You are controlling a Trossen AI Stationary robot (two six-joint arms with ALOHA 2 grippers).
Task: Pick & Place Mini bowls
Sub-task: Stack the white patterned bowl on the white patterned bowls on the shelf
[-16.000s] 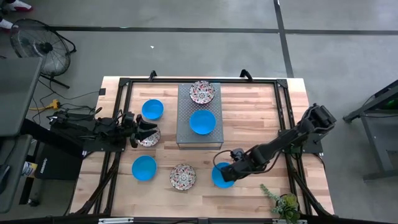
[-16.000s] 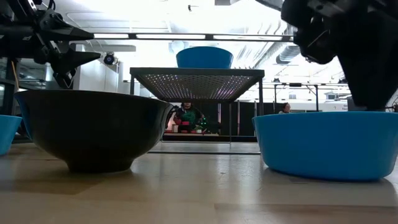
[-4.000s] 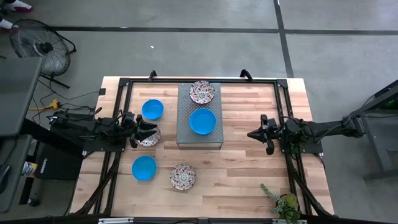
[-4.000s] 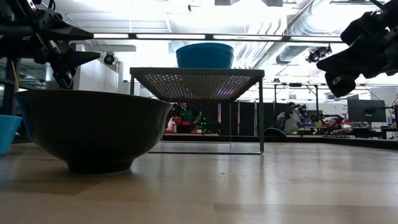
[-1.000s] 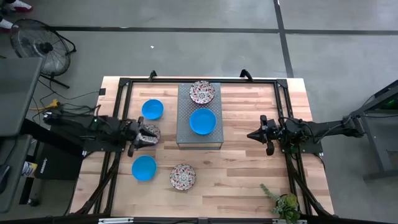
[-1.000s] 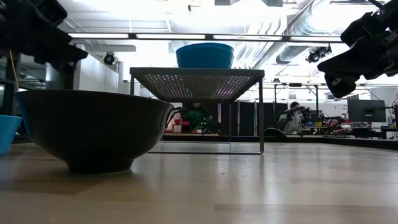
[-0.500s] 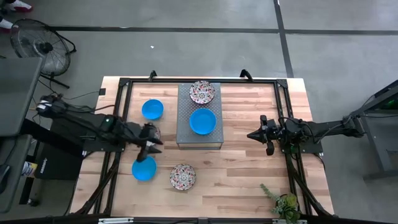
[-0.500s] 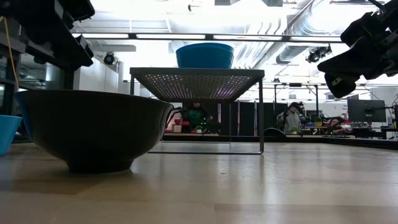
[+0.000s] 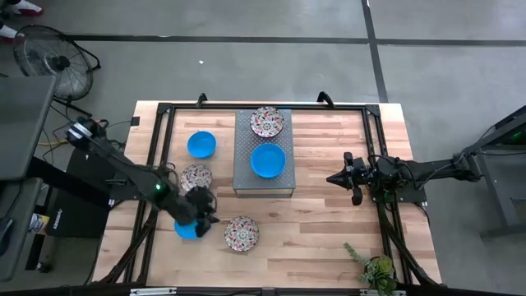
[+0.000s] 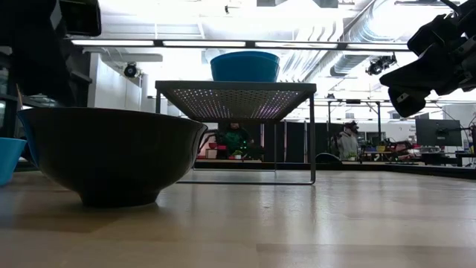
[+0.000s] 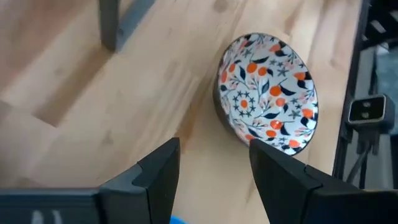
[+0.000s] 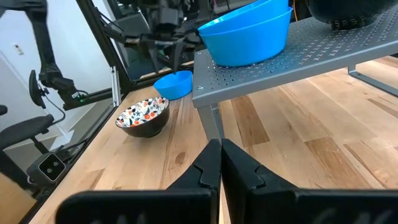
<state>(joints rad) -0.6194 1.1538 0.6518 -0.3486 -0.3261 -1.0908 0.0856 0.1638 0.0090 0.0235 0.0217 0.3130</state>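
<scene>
**A:** Bowls first, nearest edge outward?

**B:** At six o'clock on the pale wooden tabletop (image 9: 329, 238) sits a small round floral-patterned white bowl (image 9: 242, 233). Just beside it, toward eight o'clock, a small plain bright blue bowl (image 9: 186, 227) is partly covered by the left end effector (image 9: 203, 215), which hovers over its rim.

**A:** Is that end effector holding anything?

**B:** No. The left wrist view shows its two dark fingers (image 11: 160, 169) spread apart with nothing between them, and the floral bowl lies ahead of them.

**A:** Farther back?

**B:** Another floral bowl (image 9: 196, 176) lies at nine o'clock, a second blue bowl (image 9: 201, 145) at ten. The grey perforated metal stand (image 9: 263, 182) at centre carries two stacked blue bowls (image 9: 267, 160), and beyond them, at twelve o'clock, a third floral bowl (image 9: 267, 122).

**A:** And the right arm?

**B:** Its right end effector (image 9: 334, 178) waits at three o'clock, well apart from every bowl, fingers (image 12: 205, 167) pressed together and empty.
</scene>
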